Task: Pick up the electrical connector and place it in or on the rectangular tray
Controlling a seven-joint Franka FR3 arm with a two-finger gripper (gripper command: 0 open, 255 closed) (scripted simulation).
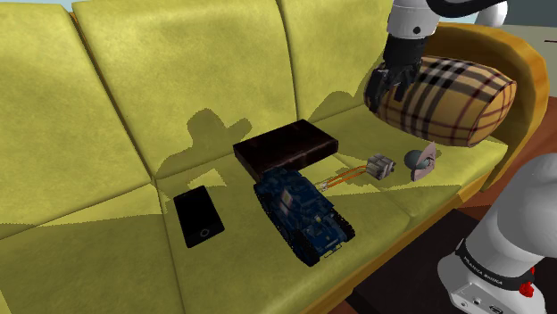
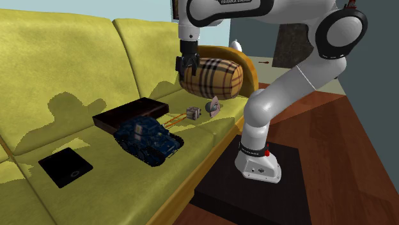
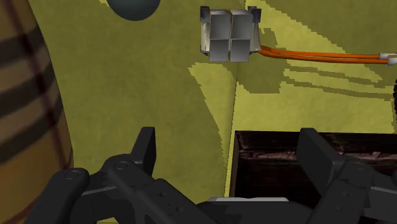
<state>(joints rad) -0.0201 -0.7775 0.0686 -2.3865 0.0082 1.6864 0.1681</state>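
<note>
So the end effector (image 1: 388, 91) hangs up in the air next to the plaid bolster pillow (image 1: 455, 98), fingers spread wide apart with nothing between them. The electrical connector (image 1: 380, 166) sits on the yellow sofa (image 1: 107, 89) seat, below it but well off toward the sofa's front edge. In the wrist view the little grey block is near the top edge, well ahead of the open fingers, so lining up looks like a shift toward it as well as a drop. One catch: its orange wires (image 3: 318, 56) trail off sideways toward the blue toy tank (image 1: 303, 210), along the same line the fingers close on. I'd guess a wrist turn helps so the pads pinch the block's sides. The dark rectangular tray (image 1: 286, 147) lies just beyond the wire ends, nothing in it.
</note>
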